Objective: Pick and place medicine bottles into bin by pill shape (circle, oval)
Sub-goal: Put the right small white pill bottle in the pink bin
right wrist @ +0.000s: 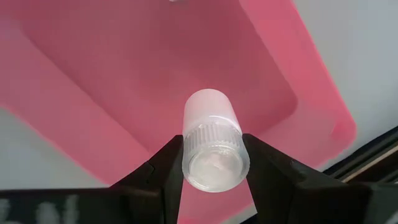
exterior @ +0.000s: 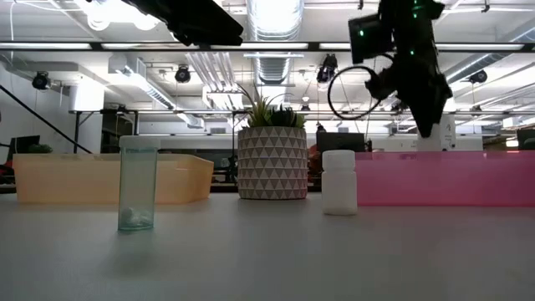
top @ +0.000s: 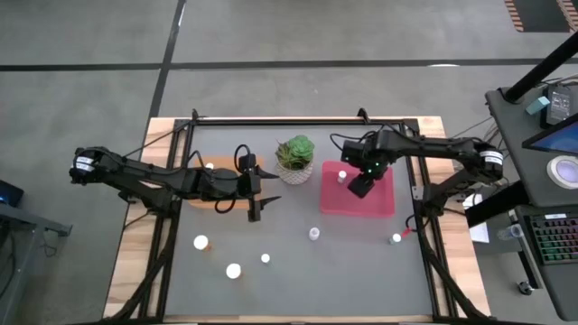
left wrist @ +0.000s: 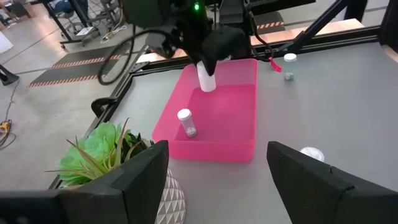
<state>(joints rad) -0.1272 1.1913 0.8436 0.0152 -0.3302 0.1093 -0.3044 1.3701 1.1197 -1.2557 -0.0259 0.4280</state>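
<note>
Overhead, the left arm reaches in from the left edge across the orange tray point(top: 215, 200), its gripper point(top: 256, 209) hanging past the tray's right end with the jaws spread apart and holding nothing. One bottle with a white cap point(top: 209, 166) shows at the orange tray's far edge beside the arm. On the dark worktop point(top: 361, 271) in front of that tray stand three loose bottles: an orange-bodied one point(top: 200, 242), a wider white-capped one point(top: 233, 270) and a small clear one with a white cap point(top: 265, 258). A potted plant point(top: 295, 159) in a patterned white pot stands between the two trays.

To its right, the pink tray point(top: 379, 206) already holds one small clear bottle with a white cap point(left wrist: 185, 121), standing near its left end. The right arm comes in from the right edge, bent at the elbow, its gripper point(right wrist: 213, 163) poised above the pink tray's middle. Its jaws are clamped on a slim white bottle point(right wrist: 209, 143), gripping the ribbed cap so the frosted body points down toward the tray floor, clear of it.

Further along, a white bottle point(top: 313, 235) stands on the worktop just in front of the pink tray, and a clear, white-capped one stands near the tray's right front corner beside a small red object point(top: 408, 232).
</note>
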